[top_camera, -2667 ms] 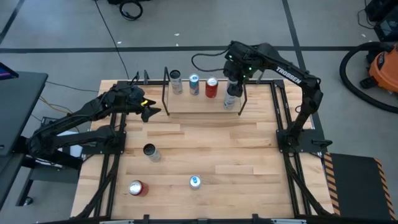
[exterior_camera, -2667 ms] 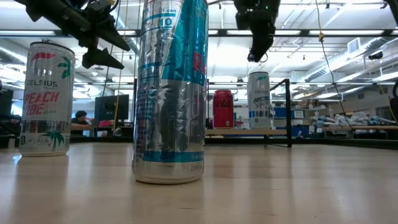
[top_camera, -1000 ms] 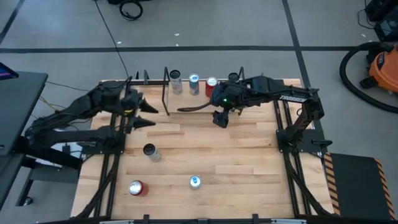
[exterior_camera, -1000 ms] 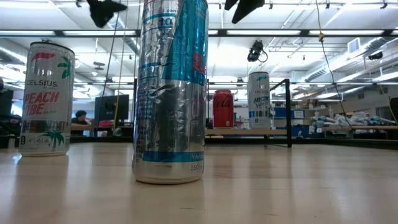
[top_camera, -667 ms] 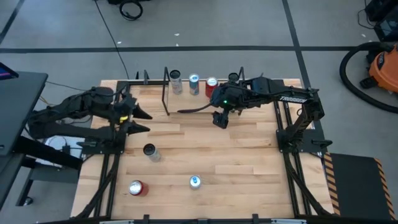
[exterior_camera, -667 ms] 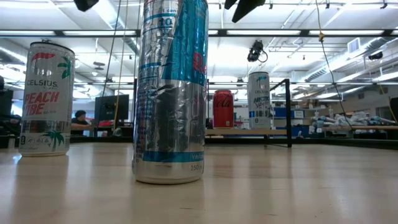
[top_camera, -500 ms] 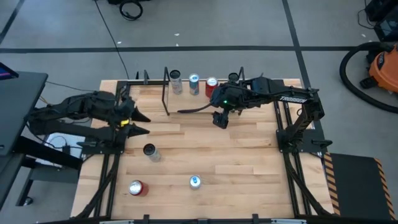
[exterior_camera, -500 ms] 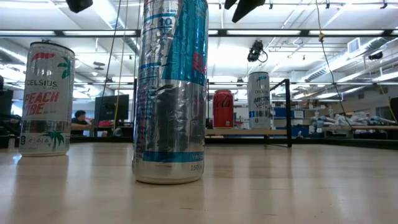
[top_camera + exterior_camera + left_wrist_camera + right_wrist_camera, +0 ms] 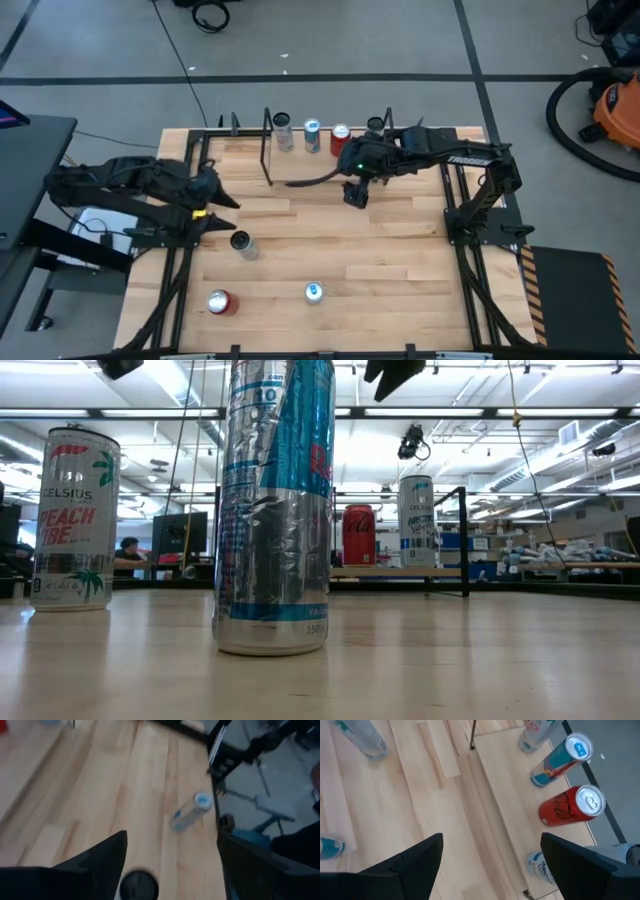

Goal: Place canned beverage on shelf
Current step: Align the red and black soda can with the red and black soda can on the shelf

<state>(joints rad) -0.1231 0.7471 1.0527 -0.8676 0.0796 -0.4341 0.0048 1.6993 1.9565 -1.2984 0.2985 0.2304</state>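
4 cans stand on the shelf [image 9: 320, 165] at the far side of the bench [image 9: 330, 240]: a grey one [image 9: 282, 128], a blue one [image 9: 313, 134], a red one [image 9: 340, 138] and a white one [image 9: 543, 867], mostly hidden from above. 3 more stand loose on the bench: a dark-topped can [image 9: 240, 243], a red can [image 9: 220, 302], a blue can [image 9: 314, 293]. The right hand [image 9: 355, 192] hovers just in front of the shelf, spread wide, empty. The left hand [image 9: 215, 203] hangs near the dark-topped can, apparently wide too.

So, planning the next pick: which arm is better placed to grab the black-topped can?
Left. The left gripper hovers open beside the black-topped can; the right gripper is empty near the shelf.
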